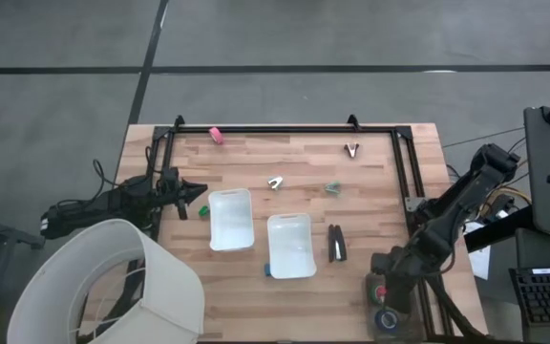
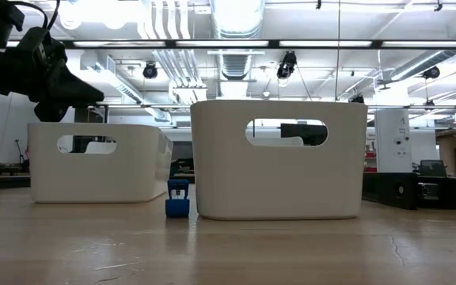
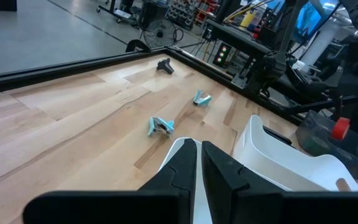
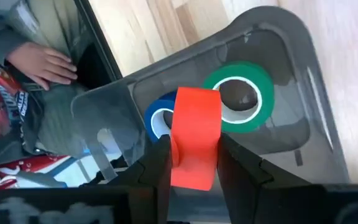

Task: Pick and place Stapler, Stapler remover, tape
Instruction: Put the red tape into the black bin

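Currently the red ring-shaped tape roll (image 4: 194,137) is pinched edge-on by the right end effector (image 4: 194,163), above a clear grey plastic bin (image 4: 291,74) at the desk's near right corner.

Risk: the grip is on a narrow band only; the roll could be twisted or dropped back into the bin during lifting.

A green tape roll (image 4: 241,96) and a blue tape roll (image 4: 158,120) are seen lying in that bin, just beside the red one, and could be dragged or knocked.

The left end effector (image 3: 199,163) is pressed together, empty, beside the left white plastic tray (image 1: 230,218).

Both this tray and the right white tray (image 1: 290,246) appear empty from above.

The slim black stapler (image 1: 337,243) lies on the wooden desk (image 1: 285,158), just right of the right tray.

A small blue object (image 2: 177,199) stands by that tray; what it is cannot be told.
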